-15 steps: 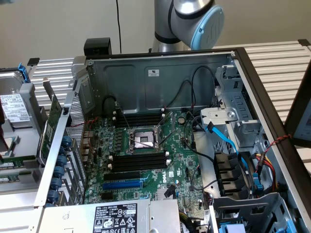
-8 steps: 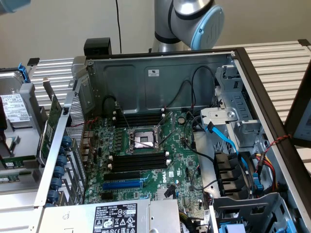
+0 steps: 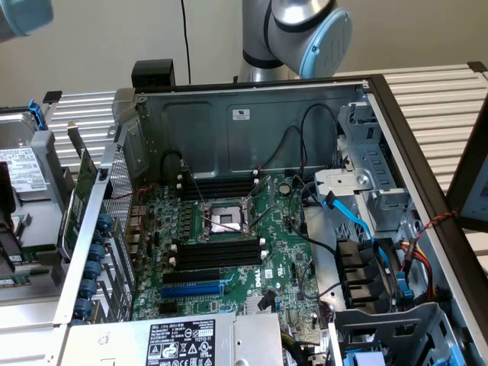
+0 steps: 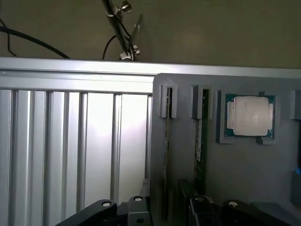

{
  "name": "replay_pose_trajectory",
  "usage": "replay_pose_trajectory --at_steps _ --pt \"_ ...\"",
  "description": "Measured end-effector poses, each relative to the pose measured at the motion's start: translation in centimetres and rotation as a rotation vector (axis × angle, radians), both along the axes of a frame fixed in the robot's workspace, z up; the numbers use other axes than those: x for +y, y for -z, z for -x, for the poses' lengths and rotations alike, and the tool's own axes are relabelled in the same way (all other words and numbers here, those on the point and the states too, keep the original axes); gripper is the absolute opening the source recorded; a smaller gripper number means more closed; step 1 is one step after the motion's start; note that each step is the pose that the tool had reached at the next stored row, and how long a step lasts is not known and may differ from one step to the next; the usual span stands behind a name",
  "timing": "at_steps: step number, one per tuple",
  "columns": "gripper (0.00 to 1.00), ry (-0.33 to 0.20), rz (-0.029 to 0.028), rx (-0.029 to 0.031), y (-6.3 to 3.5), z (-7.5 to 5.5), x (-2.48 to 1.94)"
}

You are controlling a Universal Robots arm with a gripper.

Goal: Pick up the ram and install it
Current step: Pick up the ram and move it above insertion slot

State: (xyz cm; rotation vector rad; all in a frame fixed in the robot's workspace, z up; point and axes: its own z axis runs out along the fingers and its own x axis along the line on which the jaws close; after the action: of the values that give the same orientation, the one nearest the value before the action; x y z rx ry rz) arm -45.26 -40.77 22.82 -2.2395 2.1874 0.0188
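In the exterior view, a drive [image 3: 23, 174] with a white label lies at the left edge of the slatted metal table [image 3: 435, 91]. Next to it stands the open computer case [image 3: 252, 114], and a larger green card [image 3: 76, 202] stands along the case's left wall. Inside the case the motherboard [image 3: 229, 297] lies flat, and its processor socket [image 3: 221, 219] sits between two banks of long black memory slots [image 3: 217, 253]. Behind the case rises the robot arm [image 3: 305, 30], and blue cables [image 3: 358, 221] run through the right part of the case. In the wrist view, a grey holder [image 4: 244, 179] rests on the table, close to one edge of it. The ram [image 4: 167, 141] stands on its thin edge in one groove of this holder. A second stick [image 4: 201, 141] stands in the neighbouring groove, and a processor chip [image 4: 249, 115] lies in a pocket just beside that one. The gripper [image 4: 165, 214] is over the holder with its jaws spread wide, and the ram runs between them; nothing is pinched.
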Motion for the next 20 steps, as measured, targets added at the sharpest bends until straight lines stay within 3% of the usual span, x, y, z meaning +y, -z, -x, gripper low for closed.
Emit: replay_pose_trajectory --at_steps 7,12,20 --pt "0.36 0.0 -0.014 0.0001 1.22 0.0 0.0" --pt "0.36 0.0 -0.0151 0.0024 1.99 0.0 0.0" --pt "0.36 0.001 -0.0195 0.015 2.88 0.1 0.01"
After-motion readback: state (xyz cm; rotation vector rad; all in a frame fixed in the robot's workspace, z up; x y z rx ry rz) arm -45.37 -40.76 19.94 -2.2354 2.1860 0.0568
